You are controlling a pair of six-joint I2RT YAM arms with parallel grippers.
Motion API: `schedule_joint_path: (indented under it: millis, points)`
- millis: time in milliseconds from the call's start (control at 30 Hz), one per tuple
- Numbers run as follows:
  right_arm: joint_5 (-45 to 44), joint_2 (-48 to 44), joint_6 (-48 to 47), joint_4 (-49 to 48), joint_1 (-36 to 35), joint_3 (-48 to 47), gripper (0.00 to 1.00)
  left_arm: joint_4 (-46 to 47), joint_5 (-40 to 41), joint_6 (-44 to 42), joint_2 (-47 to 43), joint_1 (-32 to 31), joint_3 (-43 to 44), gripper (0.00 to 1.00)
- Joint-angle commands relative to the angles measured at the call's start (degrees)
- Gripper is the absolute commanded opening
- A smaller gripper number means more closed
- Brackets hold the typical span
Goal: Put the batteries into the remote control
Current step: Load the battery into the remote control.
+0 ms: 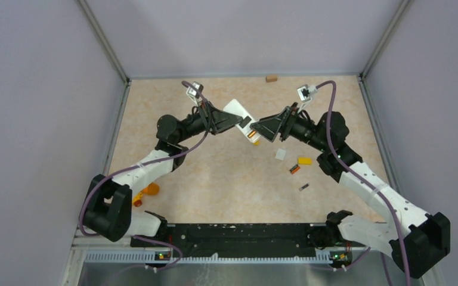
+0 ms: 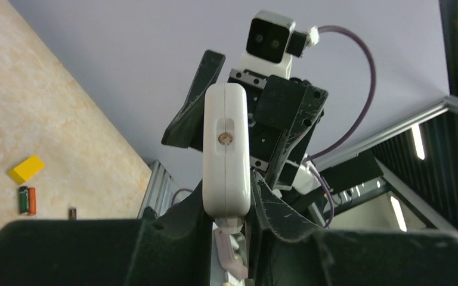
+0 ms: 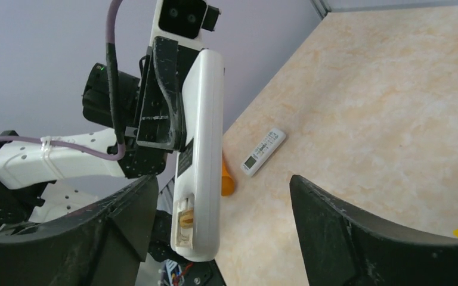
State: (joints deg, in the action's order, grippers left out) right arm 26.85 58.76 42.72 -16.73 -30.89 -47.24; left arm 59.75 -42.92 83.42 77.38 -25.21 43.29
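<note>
While my left gripper (image 1: 225, 121) clamps the remote control (image 3: 201, 143) in the air, battery recess (image 3: 185, 220) turned toward my right gripper (image 1: 261, 133), that gripper's jaws stand apart and empty just beside the remote. One battery already sits in the recess; the others lie on the table (image 1: 214, 179) below the remote, well apart from it. I judge I should fetch one, grip it mid-length, and align it with the recess before pressing.

**White remote control (image 1: 237, 111) raised, recess open**

The slim remote control hangs tilted, clear of the tabletop (image 1: 214, 179), at upper centre of the overhead view. Its battery recess (image 3: 185, 221) lies open near one end, with something gold-coloured inside. An orange-and-black battery (image 1: 294, 169) and a dark battery (image 1: 303, 187) lie near each other on the tabletop, right of centre.
</note>
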Motion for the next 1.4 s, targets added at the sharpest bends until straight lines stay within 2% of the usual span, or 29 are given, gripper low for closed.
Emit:
schedule_joint_path:
  millis: [0,167,300,400,533,600,667,733,800,867,967,1133,1367]
  points:
    - [0.19,-4.43,-5.82,2.76,0.22,-2.93,0.85,-4.43,-11.3,-6.72,-0.66,-0.09,4.42,0.0]
    - [10.03,-3.56,-7.13,6.92,0.2,-5.71,0.86,-8.4,-17.75,-11.91,0.26,-0.11,6.17,0.0]
    - [17.55,-1.36,-10.66,11.66,0.18,-6.13,0.84,-4.94,-23.14,-11.55,1.37,-0.17,7.95,0.0]
    - [23.36,0.46,-9.27,9.58,0.14,-4.76,0.78,-3.9,-25.66,-11.18,1.34,-0.13,9.15,0.0]
    - [25.94,3.05,-4.48,2.84,0.05,-1.93,0.57,-5.89,-26.95,-11.78,-0.17,-0.18,10.39,0.0]
    - [25.5,3.9,-1.53,-1.17,-0.04,-0.75,0.38,-8.33,-26.56,-13.09,-1.35,-0.17,10.78,0.0]
    - [24.83,4.02,2.59,-7.16,-0.33,1.21,0.26,-13.99,-25.06,-16.34,-2.62,-0.27,11.33,0.0]
    - [23.63,3.81,6.67,-13.32,-0.8,3.18,0.12,-19.27,-22.55,-18.91,-3.64,-0.23,11.6,0.15]
    - [20.73,3.16,9.46,-16.83,-0.83,4.92,0.02,-21.31,-19.84,-19.38,-4.62,-0.32,11.24,0.23]
    - [17.23,1.98,11.15,-18.81,-0.83,6.27,0.0,-21.07,-16.06,-18.06,-5.56,-0.28,10.22,0.38]
    - [13.29,0.77,13.85,-21.41,-0.83,7.91,0.0,-17.28,-12.52,-14.63,-7.13,-0.33,8.11,0.47]
    - [10.24,0.75,19.36,-25.03,-0.84,9.1,0.0,-16.29,-10.75,-14.1,-8.4,-0.32,7.6,0.48]
    - [11.76,4.24,24.99,-31.0,-0.84,9.2,0.0,-17.13,-12.63,-15.04,-5.71,-0.33,8.9,0.48]
